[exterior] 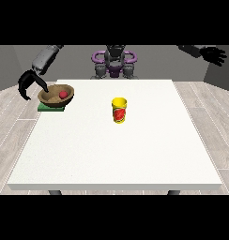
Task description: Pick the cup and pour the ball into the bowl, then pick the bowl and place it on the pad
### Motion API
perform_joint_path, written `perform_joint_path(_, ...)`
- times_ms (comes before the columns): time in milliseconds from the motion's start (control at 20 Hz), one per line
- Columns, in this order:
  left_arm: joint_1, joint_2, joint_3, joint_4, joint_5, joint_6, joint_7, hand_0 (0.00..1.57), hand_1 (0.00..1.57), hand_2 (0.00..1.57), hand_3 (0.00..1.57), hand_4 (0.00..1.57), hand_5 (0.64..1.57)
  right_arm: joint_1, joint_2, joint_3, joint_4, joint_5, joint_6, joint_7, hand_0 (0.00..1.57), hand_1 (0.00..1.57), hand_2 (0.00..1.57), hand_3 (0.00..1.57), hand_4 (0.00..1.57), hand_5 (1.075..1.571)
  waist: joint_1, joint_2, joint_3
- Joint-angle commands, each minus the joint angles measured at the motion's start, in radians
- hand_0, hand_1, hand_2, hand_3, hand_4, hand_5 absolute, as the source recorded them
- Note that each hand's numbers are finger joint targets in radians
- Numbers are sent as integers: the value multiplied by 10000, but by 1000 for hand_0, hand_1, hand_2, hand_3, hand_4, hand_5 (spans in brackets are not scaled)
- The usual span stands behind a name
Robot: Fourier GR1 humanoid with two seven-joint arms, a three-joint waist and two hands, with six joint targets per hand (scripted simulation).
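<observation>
A brown wooden bowl (56,95) rests on a green pad (50,108) at the table's left edge, with a red ball (63,94) inside it. The yellow cup (118,110) with a red label stands upright near the table's middle. The hand at the view's left (28,82) hangs just left of the bowl, its fingers spread and pointing down, one finger reaching the bowl's rim without closing on it. The hand at the view's right (213,55) is raised high off the table's right side, fingers spread, holding nothing.
The white table (116,154) stretches wide towards the camera. The robot's torso (114,63) stands behind the far edge. Wooden floor surrounds the table.
</observation>
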Motion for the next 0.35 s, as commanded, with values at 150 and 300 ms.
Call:
perform_joint_path(150, 43, -1913, -1562, -1424, -569, 1333, 1526, 0, 0, 0, 0, 902, 1559, -441, -546, 468, 189, 264, 878, 1097, 0, 0, 0, 0, 0, 1356, -346, -1973, -5)
perform_joint_path(300, 550, -1855, -1666, -669, -810, 1336, 2053, 0, 0, 0, 0, 902, 1559, -752, 552, 929, -669, 87, 1284, 1399, 0, 0, 0, 0, 476, 1434, -744, -3684, -22)
